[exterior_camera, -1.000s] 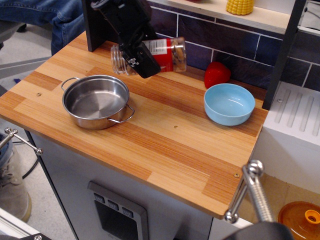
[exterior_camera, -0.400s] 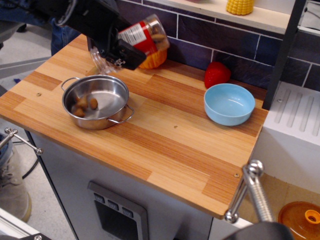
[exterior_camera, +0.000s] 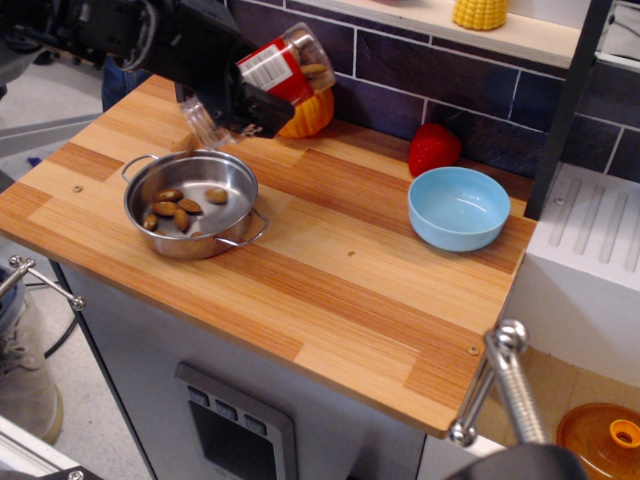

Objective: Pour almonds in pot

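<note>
The shiny steel pot [exterior_camera: 238, 196] with two loop handles sits at the left of the wooden counter. Several brown almonds [exterior_camera: 178, 209] lie on its bottom. My black gripper [exterior_camera: 240, 100] is shut on the clear jar with the red and white label [exterior_camera: 272, 73]. The jar is tilted steeply, its open mouth [exterior_camera: 200, 120] down and left, just above the pot's far rim. A few almonds still show near the jar's raised base.
A light blue bowl [exterior_camera: 458, 208] stands at the right of the counter. A red pepper [exterior_camera: 433, 149] and an orange pumpkin-like thing [exterior_camera: 308, 115] stand by the tiled back wall. A yellow corn cob [exterior_camera: 480, 12] is on the shelf. A metal post rises at front right.
The jar swung left from beside the pot to over its far rim and tipped mouth-down. Almonds fell in: the pot was empty, then held a few, now several.
</note>
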